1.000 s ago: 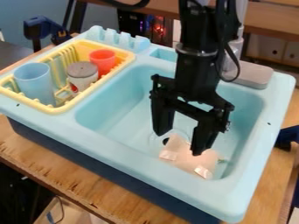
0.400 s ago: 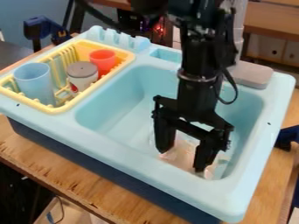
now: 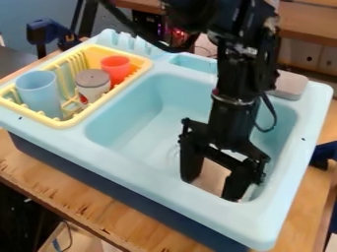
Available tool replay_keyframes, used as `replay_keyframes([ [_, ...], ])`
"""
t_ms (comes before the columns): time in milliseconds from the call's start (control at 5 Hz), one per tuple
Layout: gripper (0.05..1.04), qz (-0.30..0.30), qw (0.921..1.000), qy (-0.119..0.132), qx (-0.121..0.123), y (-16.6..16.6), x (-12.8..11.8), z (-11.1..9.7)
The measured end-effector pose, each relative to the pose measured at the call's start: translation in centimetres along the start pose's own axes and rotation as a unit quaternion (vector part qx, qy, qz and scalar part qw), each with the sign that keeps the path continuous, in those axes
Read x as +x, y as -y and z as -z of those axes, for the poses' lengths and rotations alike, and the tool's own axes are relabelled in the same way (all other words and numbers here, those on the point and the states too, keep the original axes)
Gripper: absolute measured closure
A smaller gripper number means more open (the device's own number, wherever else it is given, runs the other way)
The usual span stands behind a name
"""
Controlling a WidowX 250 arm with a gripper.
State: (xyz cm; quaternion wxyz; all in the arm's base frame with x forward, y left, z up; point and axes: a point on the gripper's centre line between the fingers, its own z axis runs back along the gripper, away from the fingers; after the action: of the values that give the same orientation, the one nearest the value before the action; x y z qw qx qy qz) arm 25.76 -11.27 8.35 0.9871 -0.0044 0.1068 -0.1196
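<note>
Looks like the grab's being lined up: black two-finger hand (image 3: pixel 212 188) spread wide around that flat beige piece (image 3: pixel 213 175), low in the light-blue plastic sink (image 3: pixel 151 183). Next move probably calls for a squeeze.

The broad rim of the pale blue toy sink (image 3: pixel 158 182) is brightly and softly lit, while the inner walls of the basin (image 3: pixel 125 123) are lightly shaded. Small highlights are picked up by the black robot arm (image 3: pixel 230 118), and a glint is caught by its metal ring (image 3: pixel 231 100). Deep shadow is held below the wooden table (image 3: pixel 66 182). Behind the sink, a dark area is dotted by a small reddish glow (image 3: pixel 178 35).
</note>
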Motion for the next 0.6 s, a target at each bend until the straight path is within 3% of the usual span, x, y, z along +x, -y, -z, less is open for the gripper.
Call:
replay_keyframes([
  [200,0.081,0.005,1.0000,0.000,0.000,0.1,0.5,0.1],
  [600,0.082,0.041,0.9957,0.056,0.061,-0.8,3.4,-0.4],
])
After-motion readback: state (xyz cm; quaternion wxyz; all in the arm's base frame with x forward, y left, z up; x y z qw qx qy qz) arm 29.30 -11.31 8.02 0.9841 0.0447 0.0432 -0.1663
